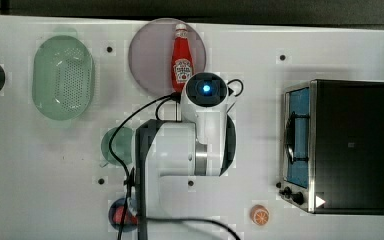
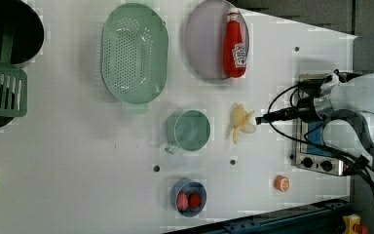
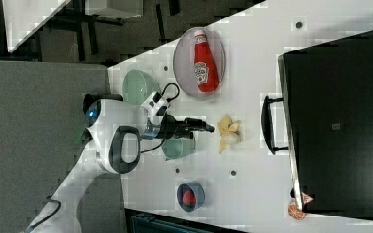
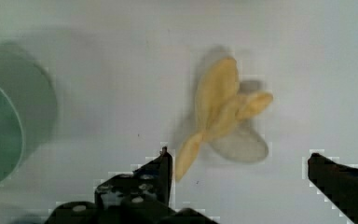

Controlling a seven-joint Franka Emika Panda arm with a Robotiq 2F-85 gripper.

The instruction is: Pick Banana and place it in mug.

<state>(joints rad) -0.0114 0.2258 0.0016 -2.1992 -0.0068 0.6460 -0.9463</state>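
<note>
The banana (image 2: 241, 123) is a pale yellow peeled piece lying on the white table, to the left view's right of the teal-green mug (image 2: 191, 130). The mug stands upright with nothing in it, its small handle pointing toward the blue bowl. My gripper (image 2: 260, 118) hovers high above the banana. In the right view the gripper (image 3: 209, 127) points at the banana (image 3: 228, 132), with the mug (image 3: 177, 148) under the arm. In the wrist view the gripper (image 4: 240, 156) is open, its black fingers either side of the banana (image 4: 223, 112) and holding nothing; the mug (image 4: 0, 126) is at the edge.
A pink plate (image 2: 202, 44) holds a ketchup bottle (image 2: 236, 44). A pale green colander (image 2: 134, 53) lies beside it. A toaster oven (image 1: 345, 145) stands at the top view's right, an orange slice (image 1: 260, 215) near it. A blue bowl (image 2: 189, 197) holds red fruit.
</note>
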